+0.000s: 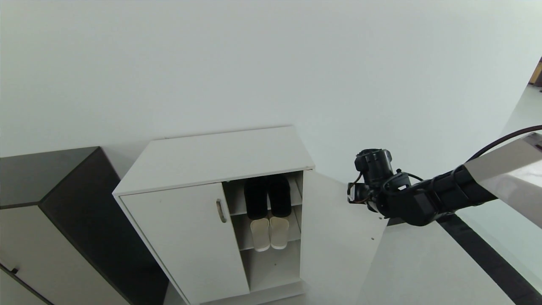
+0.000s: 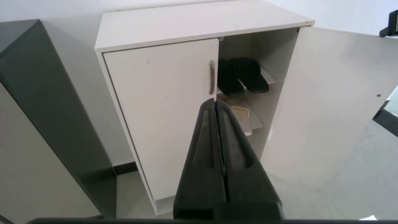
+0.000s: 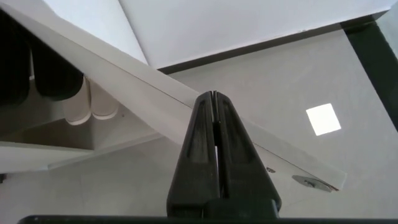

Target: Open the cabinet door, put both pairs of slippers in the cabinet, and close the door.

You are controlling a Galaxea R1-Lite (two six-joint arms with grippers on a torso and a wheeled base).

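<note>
The white two-door cabinet (image 1: 211,157) stood against the pale wall, just beside a dark, lower cabinet (image 1: 63,199) on its left. Its left door (image 1: 186,237), with a slim upright metal handle (image 1: 221,211), was closed. The right door (image 1: 338,231) stood swung wide on its right-hand hinges, its free edge pointing out into the room.

Inside, the pair of black slippers (image 1: 267,197) lay side by side on the upper shelf, and the pair of white slippers (image 1: 269,233) lay likewise on the shelf below. Both pairs had their long axes running front to back, with the white pair's near ends poking slightly past the shelf edge. I couldn't tell heel from toe.

The right gripper (image 3: 214,98) hung at the open door's outer side near its top edge, jaws pressed together on nothing; contact was unclear. The left gripper (image 2: 216,106) hovered before the closed door, jaws likewise clenched and empty.
</note>
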